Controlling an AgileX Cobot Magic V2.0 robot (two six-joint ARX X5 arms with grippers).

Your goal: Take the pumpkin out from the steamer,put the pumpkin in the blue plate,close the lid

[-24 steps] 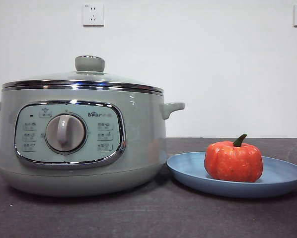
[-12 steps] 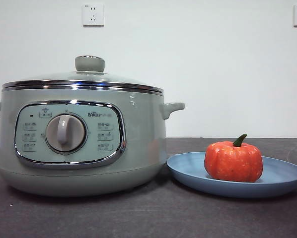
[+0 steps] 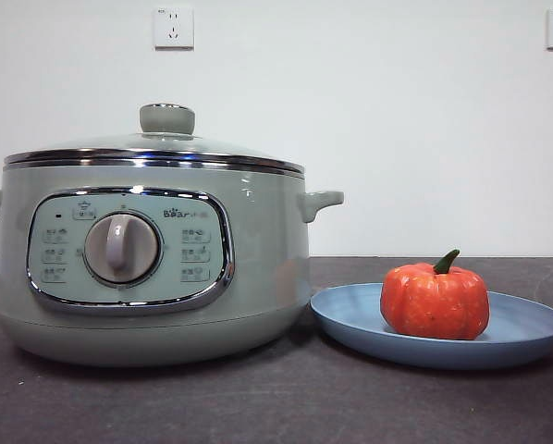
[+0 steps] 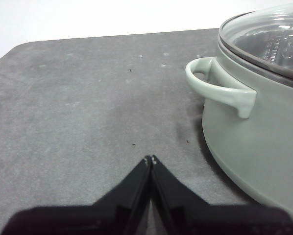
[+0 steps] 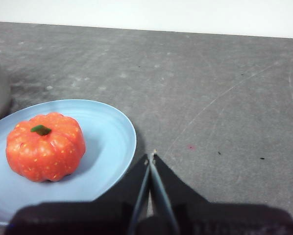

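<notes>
The orange-red pumpkin (image 3: pixel 435 301) with its green stem sits upright in the blue plate (image 3: pixel 526 328) at the right; the right wrist view shows the pumpkin (image 5: pixel 45 146) on the plate (image 5: pixel 109 139) too. The sage-green steamer (image 3: pixel 152 250) stands at the left with the glass lid (image 3: pixel 165 139) seated on its rim. My left gripper (image 4: pixel 150 159) is shut and empty over the table beside the steamer's side handle (image 4: pixel 220 87). My right gripper (image 5: pixel 151 155) is shut and empty just off the plate's edge. Neither arm shows in the front view.
The dark grey tabletop (image 3: pixel 276 407) runs under everything, with a white wall behind and two wall sockets (image 3: pixel 173 26). In the left wrist view the table's far edge and rounded corner (image 4: pixel 19 49) show.
</notes>
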